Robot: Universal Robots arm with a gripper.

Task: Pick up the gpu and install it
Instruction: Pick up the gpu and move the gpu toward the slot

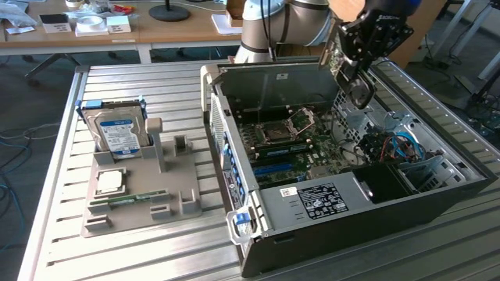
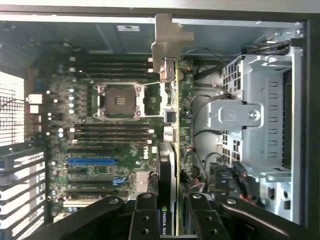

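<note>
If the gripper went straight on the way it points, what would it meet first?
Probably the motherboard beside the CPU socket, reached first by the gpu that the gripper holds; depth is unclear.

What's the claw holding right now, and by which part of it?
The gpu, pinched across its flat faces at the end opposite its metal bracket.

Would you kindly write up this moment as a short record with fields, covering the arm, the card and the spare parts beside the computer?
gripper: shut on the gpu, above the open computer case
gpu: held edge-on over the motherboard, metal bracket at the end far from the fingers; not seated in a slot
CPU socket: open
tray: on the table at the exterior view's left of the case
on tray: hard drive upright, processor flat, memory stick
</note>
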